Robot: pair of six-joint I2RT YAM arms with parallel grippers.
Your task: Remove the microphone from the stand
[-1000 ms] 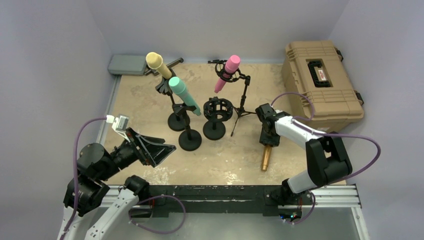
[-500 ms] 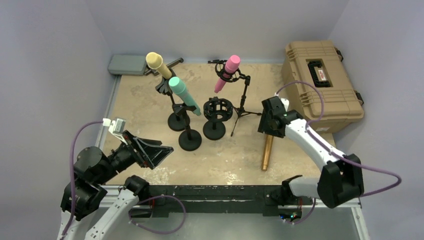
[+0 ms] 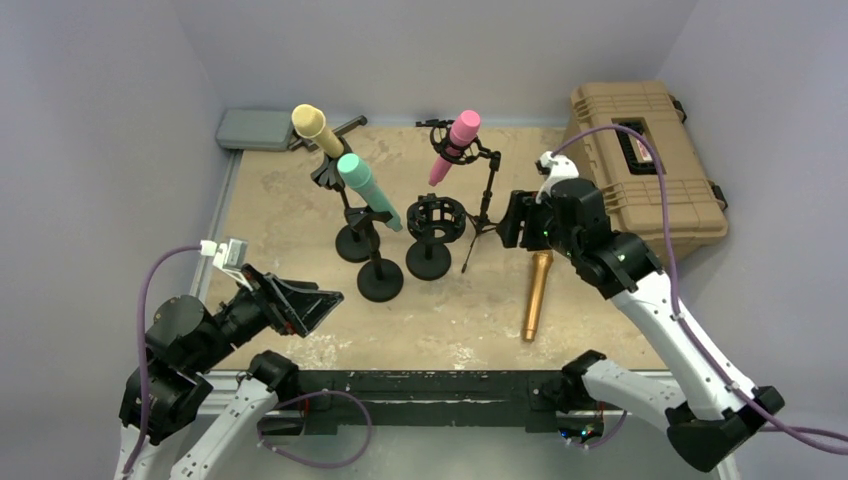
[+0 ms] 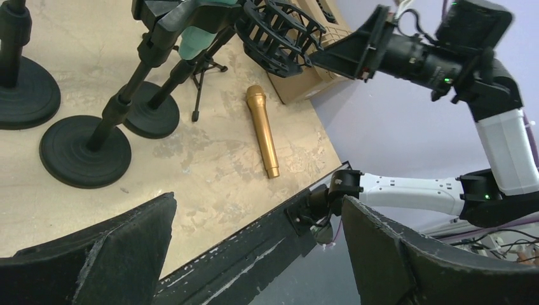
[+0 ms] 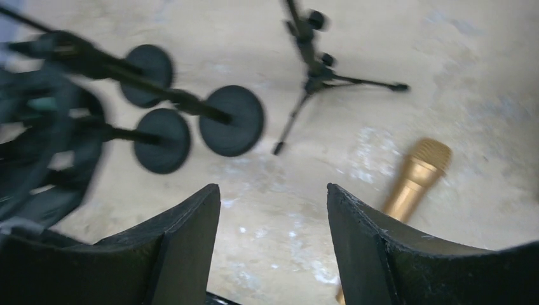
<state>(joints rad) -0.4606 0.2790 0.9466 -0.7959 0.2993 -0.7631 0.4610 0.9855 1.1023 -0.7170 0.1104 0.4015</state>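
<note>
Black left jaws: spread wide, empty, over near-left worktop (image 3: 290,215) | shock-mount stand (image 3: 436,222): empty, mid-worktop | gold microphone (image 3: 537,296): lying flat on worktop, right of that stand | right jaws: parted, holding nothing, hanging near its head.

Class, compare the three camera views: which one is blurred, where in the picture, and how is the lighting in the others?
Right wrist view: the stands at the left are smeared, while the gold microphone reads fairly clear. Top view: sharp, soft even light, faint shadows on the table. Left wrist view: sharp, no glare.
</note>
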